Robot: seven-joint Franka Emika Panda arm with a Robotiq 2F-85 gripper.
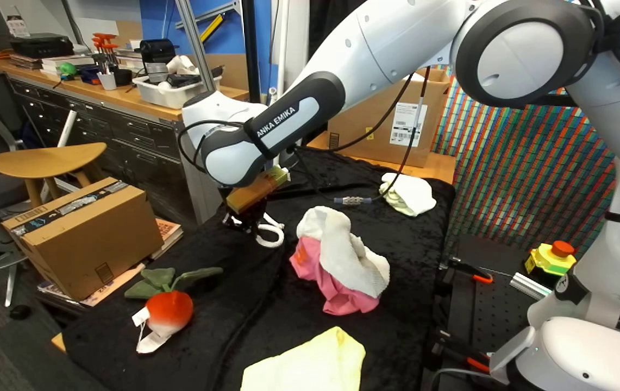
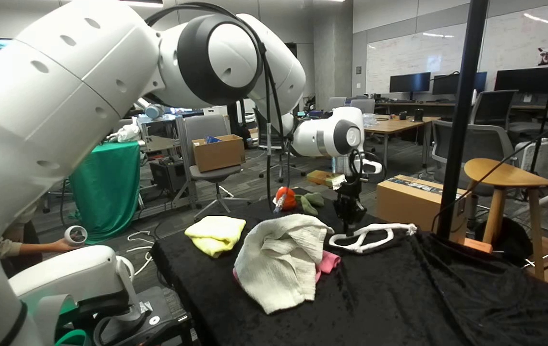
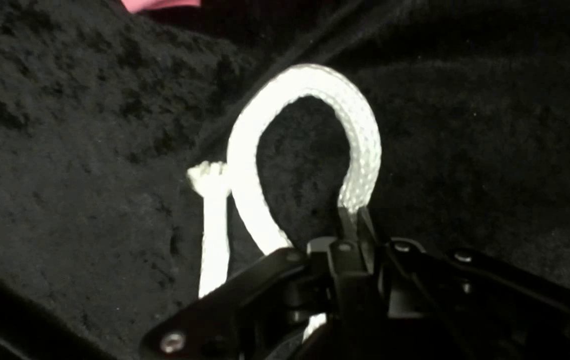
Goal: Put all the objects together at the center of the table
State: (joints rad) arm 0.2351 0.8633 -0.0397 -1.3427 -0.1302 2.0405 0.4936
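My gripper [image 3: 355, 210] is shut on one strand of the white rope loop [image 3: 245, 155], whose knotted end lies to the left in the wrist view. In an exterior view the rope loop [image 2: 384, 227] hangs at or just above the black-draped table [image 2: 374, 298]; contact is unclear. A white cloth [image 1: 350, 260] lies over the pink cloth [image 1: 315, 266] mid-table, beside the gripper. Another white cloth [image 1: 410, 194] sits near the table's edge by the cardboard box. The pale yellow cloth [image 1: 310, 364] and the red-orange round toy [image 1: 170, 309] with green leaves lie apart from these.
A brown cardboard box [image 1: 89, 233] stands beyond the table's edge, and a larger box [image 1: 380, 125] is at another edge. A black cable [image 1: 413, 130] droops from the arm over the table. An upright black pole [image 2: 461, 115] rises at the table's side.
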